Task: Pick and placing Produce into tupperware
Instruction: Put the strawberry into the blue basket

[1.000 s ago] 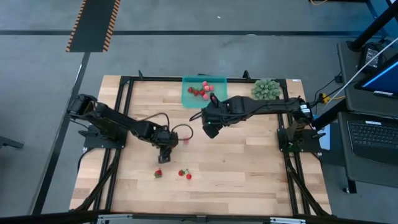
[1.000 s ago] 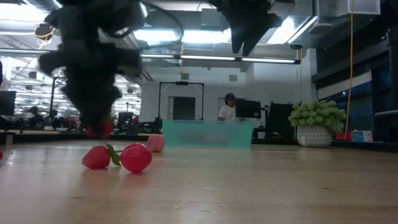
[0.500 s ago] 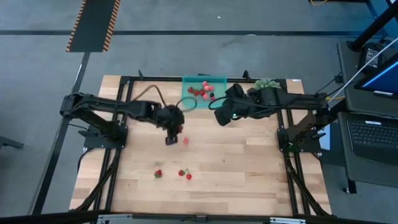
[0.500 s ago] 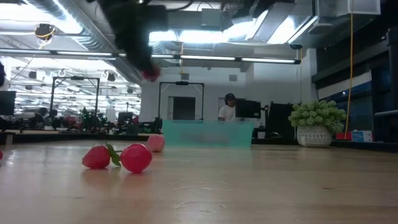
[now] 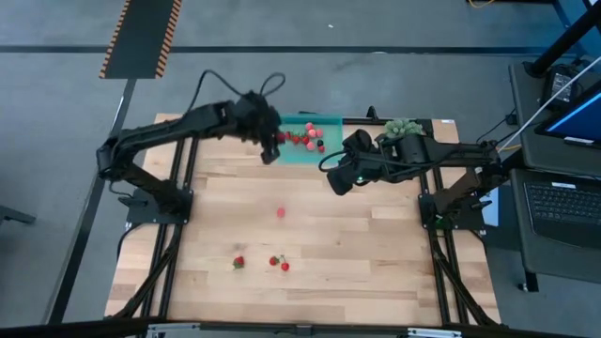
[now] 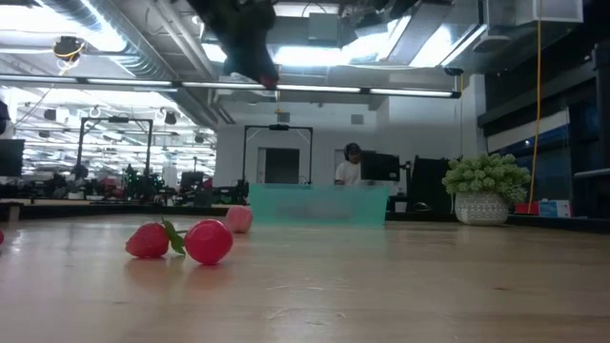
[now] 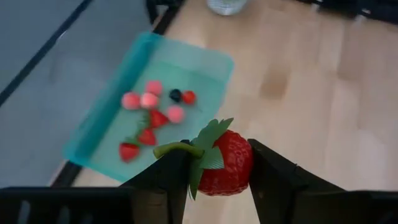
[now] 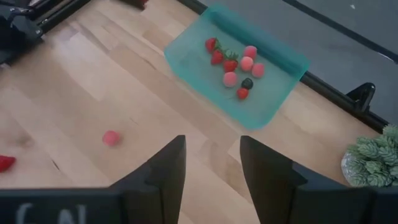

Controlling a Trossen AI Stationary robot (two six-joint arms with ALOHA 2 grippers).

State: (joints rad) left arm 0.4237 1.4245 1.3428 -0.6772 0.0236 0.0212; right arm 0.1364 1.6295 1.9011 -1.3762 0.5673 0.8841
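Observation:
The teal tupperware (image 5: pixel 329 155) sits at the table's far edge, with several red and pink produce pieces and one dark berry lying in it (image 7: pixel 155 109). My left gripper (image 5: pixel 269 150) hangs high over its left end, shut on a red strawberry with a green top (image 7: pixel 227 165). My right gripper (image 5: pixel 338 180) hovers open just right of the tupperware, with nothing between its fingers (image 8: pixel 211 149). A pink piece (image 5: pixel 280 213) lies mid-table. Three red pieces (image 5: pixel 279 263) lie nearer the front. My left gripper pinches the strawberry between its two fingers: one finger meets the leafy green top (image 7: pixel 198 163), the other the red flank (image 7: pixel 245 163). The fingers slant down from above. The strawberry lies sideways in the hold, lifted clear, high above the table.
A spiky green plant ball (image 5: pixel 402 131) stands at the far right next to the tupperware, close behind my right arm. Black frame rails (image 5: pixel 188 169) run along both sides of the table. Bare wood lies between the pink piece and the tupperware.
My left gripper has risen from near the table's middle and swung toward the far edge to the tupperware's left end, carrying the strawberry clear of the table. My right gripper rose and drew a little toward the right, then kept still.

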